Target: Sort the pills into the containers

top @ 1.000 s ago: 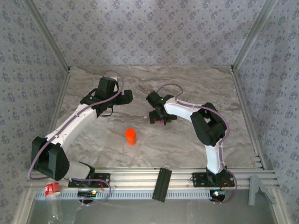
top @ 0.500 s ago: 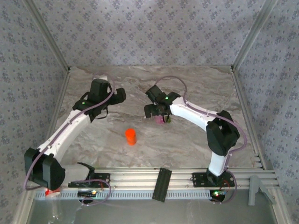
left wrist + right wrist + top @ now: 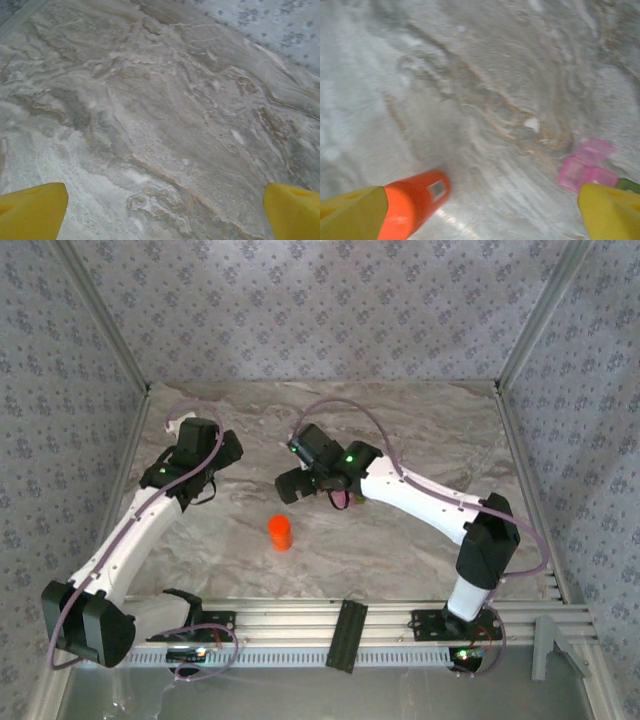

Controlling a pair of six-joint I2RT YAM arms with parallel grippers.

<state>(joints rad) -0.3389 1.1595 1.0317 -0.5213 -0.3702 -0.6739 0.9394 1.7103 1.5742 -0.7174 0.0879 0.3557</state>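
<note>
The containers (image 3: 586, 166) lie on the marble table; the pink box stands out and a sliver of green (image 3: 631, 185) peeks past my right fingertip. From above, the containers (image 3: 341, 501) are partly hidden under the right forearm. An orange bottle (image 3: 280, 532) stands near the table's middle, and the same bottle (image 3: 415, 201) sits beside my right gripper's left finger. My right gripper (image 3: 480, 215) is open over bare marble between bottle and containers. My left gripper (image 3: 165, 215) is open over bare table at the far left. A small white speck (image 3: 532, 124) lies near the containers; I cannot tell if it is a pill.
Patterned walls close the table (image 3: 400, 420) on three sides. A metal rail (image 3: 300, 620) with a black bracket (image 3: 346, 634) runs along the near edge. My left gripper (image 3: 205, 452) is close to the left wall, and my right gripper (image 3: 292, 480) hangs just beyond the bottle.
My right gripper has swung left, off the containers and toward the orange bottle. My left gripper has drawn back to the left, toward the wall.
</note>
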